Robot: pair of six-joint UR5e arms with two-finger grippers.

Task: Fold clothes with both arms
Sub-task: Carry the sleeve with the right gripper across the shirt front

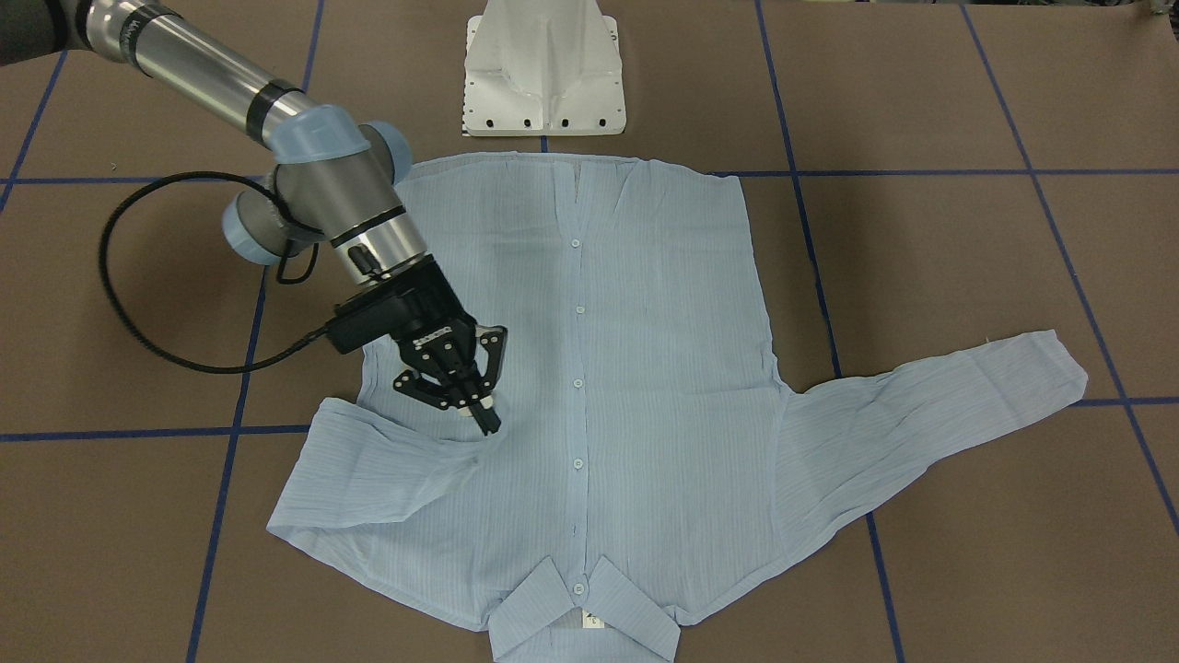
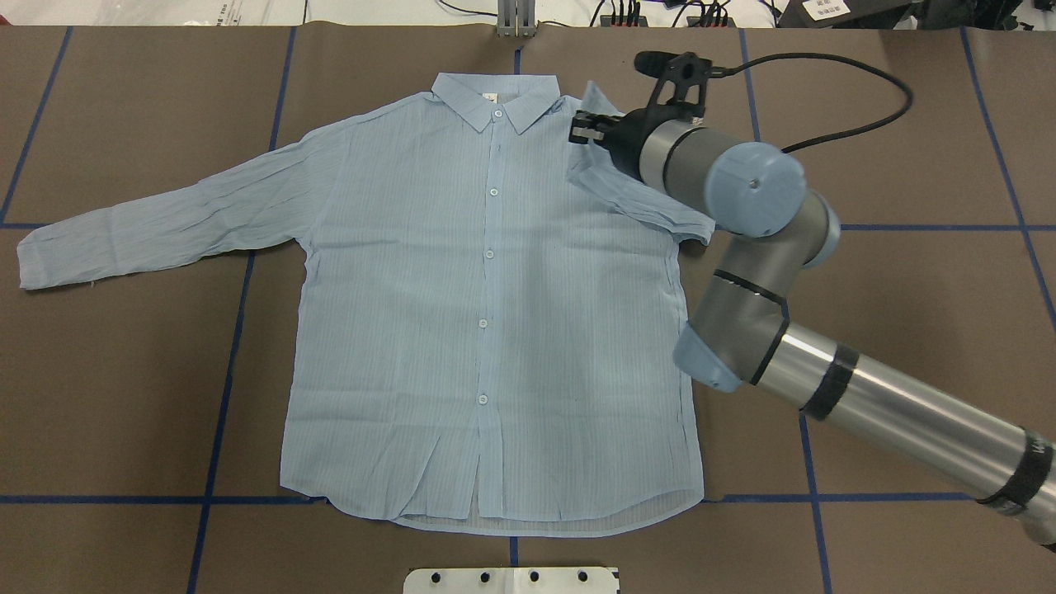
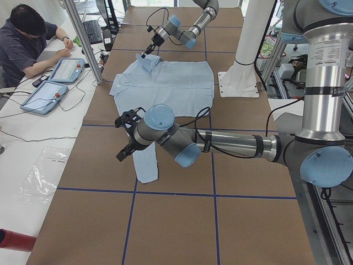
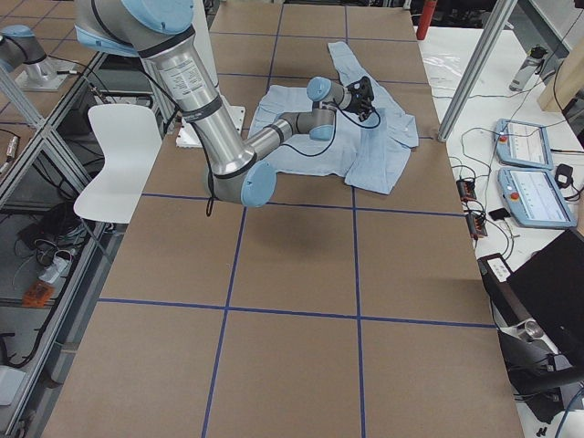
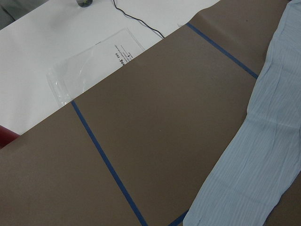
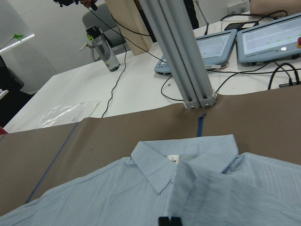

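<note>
Shirt (image 2: 487, 330) flat on tabletop (image 2: 124, 396), buttons up. Right hand (image 1: 485, 421) clenched on right sleeve (image 1: 387, 460), folded inward over chest. Left sleeve (image 2: 165, 223) unfolded; left hand (image 3: 121, 154) near it, grip cannot tell. Body folds remain.

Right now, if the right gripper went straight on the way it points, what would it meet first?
The shirt: its folded-over sleeve lies just under the right gripper, probably touching it.
</note>
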